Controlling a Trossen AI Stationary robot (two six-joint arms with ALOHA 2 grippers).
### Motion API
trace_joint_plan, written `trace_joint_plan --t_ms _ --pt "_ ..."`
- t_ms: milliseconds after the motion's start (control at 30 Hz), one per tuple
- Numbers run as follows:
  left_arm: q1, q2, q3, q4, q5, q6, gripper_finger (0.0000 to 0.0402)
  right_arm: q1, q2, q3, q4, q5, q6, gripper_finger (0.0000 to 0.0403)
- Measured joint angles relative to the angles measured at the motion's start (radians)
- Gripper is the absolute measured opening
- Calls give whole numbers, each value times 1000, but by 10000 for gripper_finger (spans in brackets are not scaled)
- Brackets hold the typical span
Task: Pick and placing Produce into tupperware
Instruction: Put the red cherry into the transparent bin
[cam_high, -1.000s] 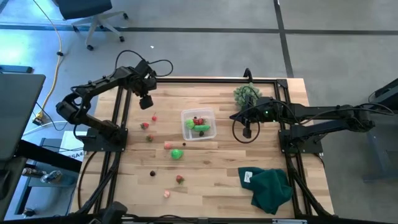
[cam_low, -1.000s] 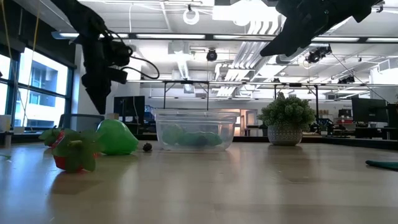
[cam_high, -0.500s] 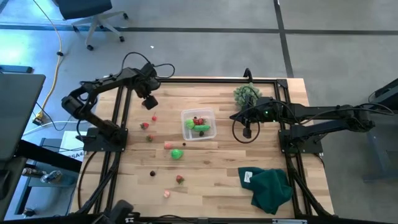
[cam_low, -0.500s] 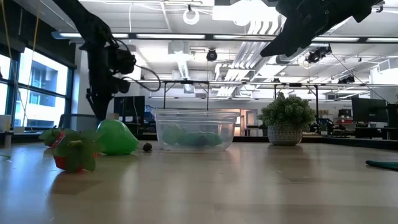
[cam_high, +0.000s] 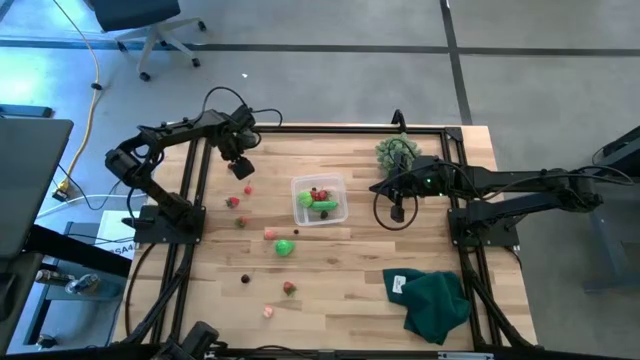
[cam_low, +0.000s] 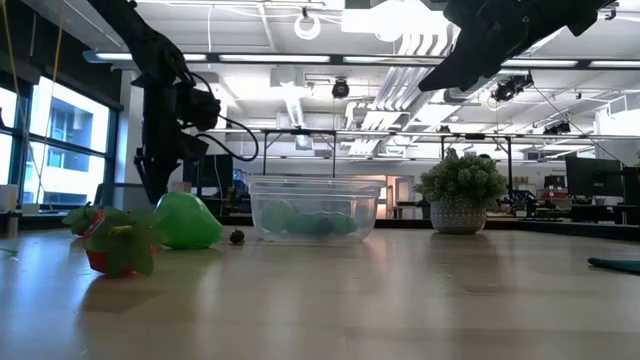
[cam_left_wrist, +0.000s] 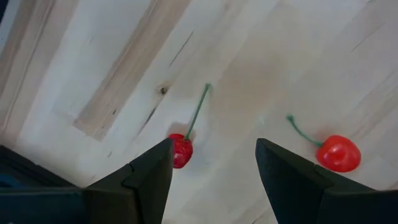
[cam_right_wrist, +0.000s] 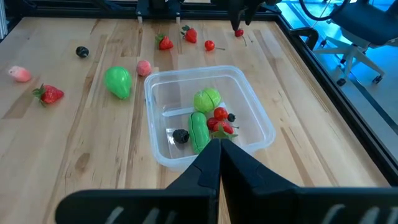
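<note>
- Several pieces of produce are already lying in the tupperware (cam_right_wrist: 208, 115): a green ball (cam_right_wrist: 208, 99), a green elongated piece (cam_right_wrist: 198, 130), red bits and a dark berry (cam_right_wrist: 180, 135).
- Roughly as many pieces are still waiting for you on the table (cam_high: 340, 270), among them a larger green piece (cam_high: 285, 247), strawberries and two cherries.
- You are holding the left gripper (cam_left_wrist: 212, 169) released and empty, hovering over a cherry (cam_left_wrist: 180, 150) near the table's far left edge; a second cherry (cam_left_wrist: 336, 153) is lying just beside it.
- You are keeping the right gripper (cam_right_wrist: 219, 158) clenched, grasping nothing, beside the container.
- Both wrist views are resolving the cherry stems; only the right wrist view is showing the container's contents clearly.
</note>
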Motion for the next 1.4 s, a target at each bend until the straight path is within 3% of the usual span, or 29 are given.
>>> trace_joint_plan --t_ms 200,300,600,800,967,1133,1400 --pt "-30 0 0 -62 153 146 216 0 0 0 0 0 0 2" --pt "-65 0 0 -75 180 222 216 0 0 0 0 0 0 2" --pt "-103 -1 0 -101 89 231 216 0 0 0 0 0 0 2" --pt "-186 -1 5 -82 115 296 216 0 0 0 0 0 0 2" --pt "-184 -2 38 -118 -21 182 216 0 0 0 -3 0 0 2" --pt "-243 -2 40 -95 66 254 216 0 0 0 -3 0 0 2" --pt "-394 -2 41 -87 36 330 216 0 0 0 -6 0 0 2"
